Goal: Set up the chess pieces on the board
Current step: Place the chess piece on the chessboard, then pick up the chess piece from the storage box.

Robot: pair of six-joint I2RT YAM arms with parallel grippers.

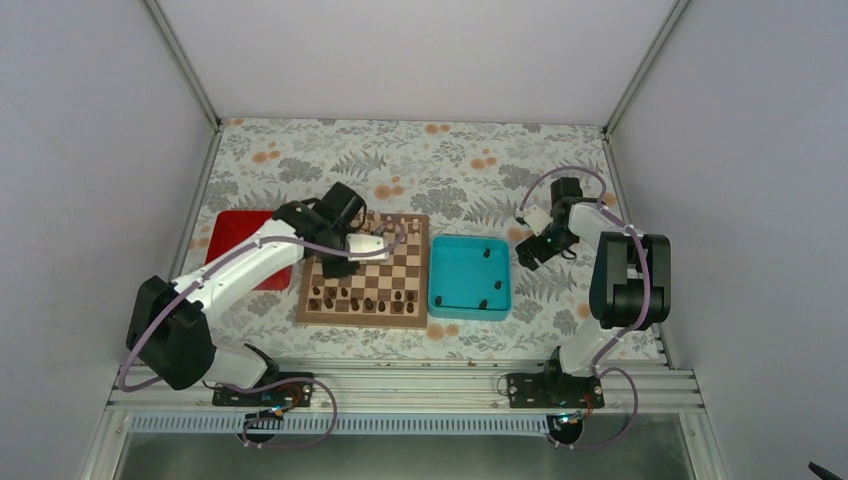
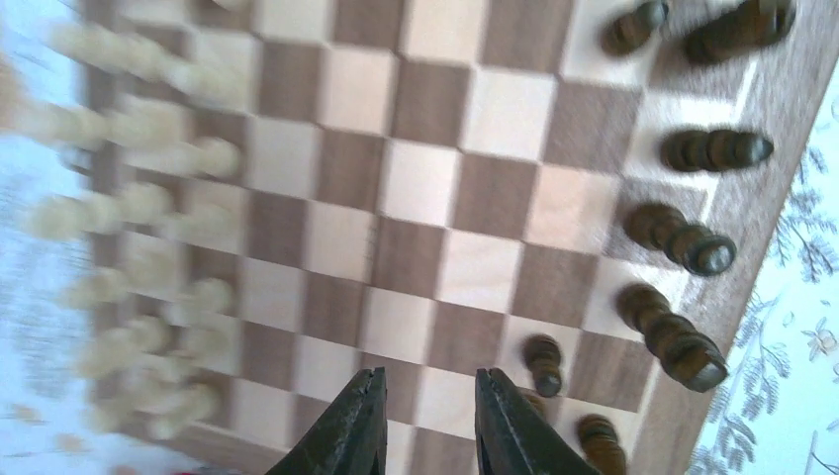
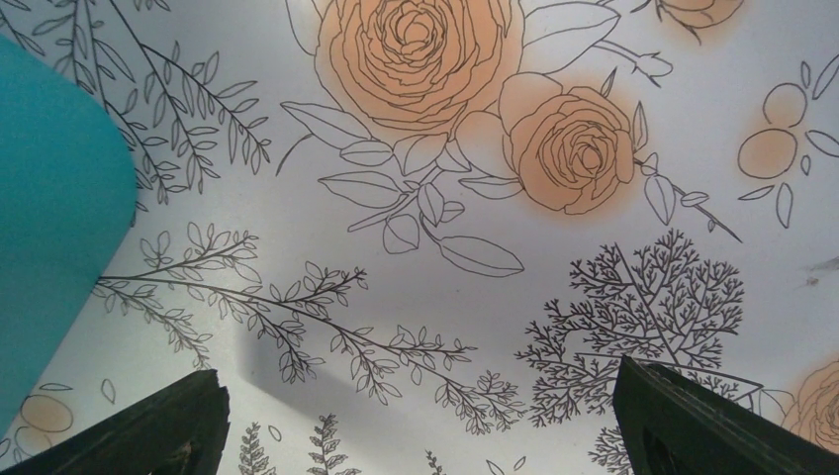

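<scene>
The left arm is working over one board, which is lying mid-table between one red tray and one teal tray, the teal one just beside its right edge. Dark chess pieces are sitting along the board's near rows, about seven showing in the left wrist view. Cream pieces are filling the far rows, too blurred to count. About four more dark ones are sitting in the teal tray.

The left gripper is hovering over the board, fingers slightly apart, gripping nothing. The right gripper is hanging wide apart over flowered cloth, right of the teal tray.

Pale walls are closing in three sides, and a broad band of cloth is showing beyond the board.
</scene>
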